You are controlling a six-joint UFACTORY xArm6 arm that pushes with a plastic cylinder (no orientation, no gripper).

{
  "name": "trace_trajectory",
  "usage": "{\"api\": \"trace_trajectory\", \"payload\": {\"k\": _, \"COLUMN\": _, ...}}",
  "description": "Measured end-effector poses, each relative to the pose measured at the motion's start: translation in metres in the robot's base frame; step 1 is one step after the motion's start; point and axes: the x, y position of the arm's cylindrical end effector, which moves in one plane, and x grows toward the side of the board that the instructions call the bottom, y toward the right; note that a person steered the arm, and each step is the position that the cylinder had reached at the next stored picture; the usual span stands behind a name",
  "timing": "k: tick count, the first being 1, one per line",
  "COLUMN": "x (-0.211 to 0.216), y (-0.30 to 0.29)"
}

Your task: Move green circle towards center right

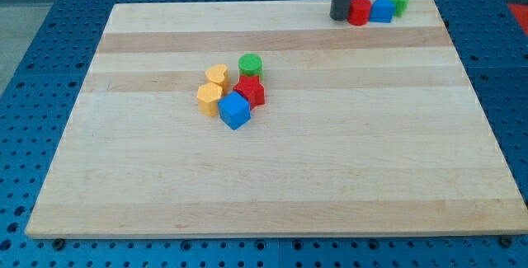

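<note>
While my tip (341, 17) sits far off, green circle (250, 63) upright (flat face up)

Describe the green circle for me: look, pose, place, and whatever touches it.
The green circle is a short, matte green cylinder, standing flat side up on the wooden board, slightly left of centre. It heads a cluster: the red star sits against its lower side, the yellow heart just to its left. My tip is far off, at the view's top right.
</note>
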Motion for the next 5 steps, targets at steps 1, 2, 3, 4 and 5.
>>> {"api": "trace_trajectory", "payload": {"k": 1, "x": 0.000, "y": 0.004}}
{"api": "trace_trajectory", "payload": {"k": 2, "x": 0.008, "y": -0.024}}
{"api": "trace_trajectory", "payload": {"k": 3, "x": 0.063, "y": -0.030}}
{"api": "trace_trajectory", "payload": {"k": 4, "x": 0.070, "y": -0.100}}
{"api": "trace_trajectory", "payload": {"k": 5, "x": 0.078, "y": -0.171}}
